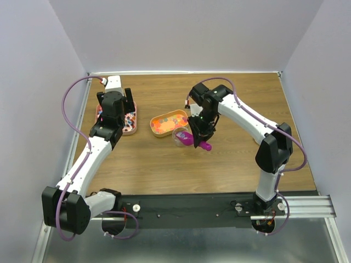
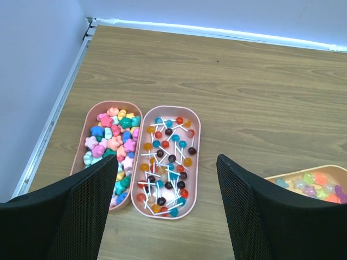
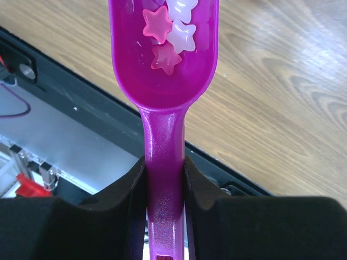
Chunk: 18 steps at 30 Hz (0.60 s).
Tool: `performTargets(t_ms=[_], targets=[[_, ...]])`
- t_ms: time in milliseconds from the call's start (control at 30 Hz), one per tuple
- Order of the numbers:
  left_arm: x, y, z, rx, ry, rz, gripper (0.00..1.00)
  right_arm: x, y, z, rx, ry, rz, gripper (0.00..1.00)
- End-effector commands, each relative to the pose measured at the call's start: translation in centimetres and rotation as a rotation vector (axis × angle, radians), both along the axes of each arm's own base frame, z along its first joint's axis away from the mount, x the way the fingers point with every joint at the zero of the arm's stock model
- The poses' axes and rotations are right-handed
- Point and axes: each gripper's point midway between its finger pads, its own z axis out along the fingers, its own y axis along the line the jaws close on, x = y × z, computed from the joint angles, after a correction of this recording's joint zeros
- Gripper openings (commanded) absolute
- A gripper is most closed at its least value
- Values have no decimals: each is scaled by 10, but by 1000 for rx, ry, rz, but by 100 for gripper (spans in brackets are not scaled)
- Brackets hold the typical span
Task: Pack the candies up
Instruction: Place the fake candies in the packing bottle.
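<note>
Right gripper (image 3: 164, 162) clamps the handle of the magenta scoop (image 3: 162, 81), jaws narrow, pads pressed on both sides of the stem. The scoop bowl carries a few star-shaped candies (image 3: 158, 26), pink, pale and red, lying toward its 12 o'clock end in the right wrist view. From above, the scoop sits just at 6 o'clock of the centre tray (image 1: 152, 125), bowl toward 9 o'clock, handle end toward 4 o'clock. The bowl overlaps a clear round container (image 1: 177, 132); inside it or above it, cannot tell. The centre tray holds orange and yellow candies. Left gripper (image 1: 125, 107) hangs over the 10 o'clock part of the table (image 1: 230, 164), jaws wide, nothing between them. Below it, two peach trays lie touching side by side. The left tray (image 2: 111, 103) is full of mixed pink, blue, teal and yellow candies. The right tray (image 2: 198, 135) is full of small lollipops (image 2: 165, 162) on white sticks. A corner of the centre tray shows at 4 o'clock in the left wrist view, with star candies in it.
</note>
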Motion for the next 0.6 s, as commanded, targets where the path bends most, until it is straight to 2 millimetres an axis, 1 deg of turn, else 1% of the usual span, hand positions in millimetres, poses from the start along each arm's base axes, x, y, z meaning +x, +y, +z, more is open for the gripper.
performTargets(t_ms=[0,167,333,433,567], targets=[[-1,2,3,-11,-25,-3,81,-25,-1,5,16,110,-9,1],[-1,1,4,-14,-27,-6,81,-22,-3,2,-4,120,-44,1],[-1,1,5,-17,-31,-10,81,-15,-5,0,-4,137,-88,1],[-2,1,6,-18,-34,-12,81,-14,-2,3,13,144,-96,1],[-2,2,6,-18,-34,-10,81,-14,-4,0,8,173,-125,1]])
